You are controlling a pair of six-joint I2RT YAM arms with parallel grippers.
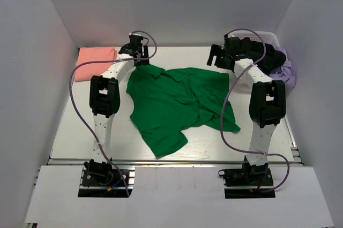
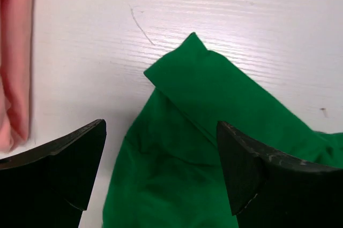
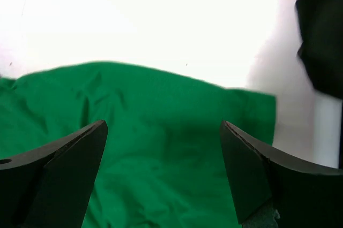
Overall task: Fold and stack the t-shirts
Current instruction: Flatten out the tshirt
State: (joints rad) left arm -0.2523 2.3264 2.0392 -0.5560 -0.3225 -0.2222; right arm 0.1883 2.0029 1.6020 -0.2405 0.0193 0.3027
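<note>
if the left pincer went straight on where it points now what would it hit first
Probably the green t-shirt near its far left corner, lying ahead of the open left pincer; the gap to it is unclear.

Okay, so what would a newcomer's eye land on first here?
The bright green t-shirt, spread rumpled across the middle of the table. Both hands hang open over its far edge, left hand at one corner, right hand at the other corner. A folded salmon-pink shirt lies far left.
</note>
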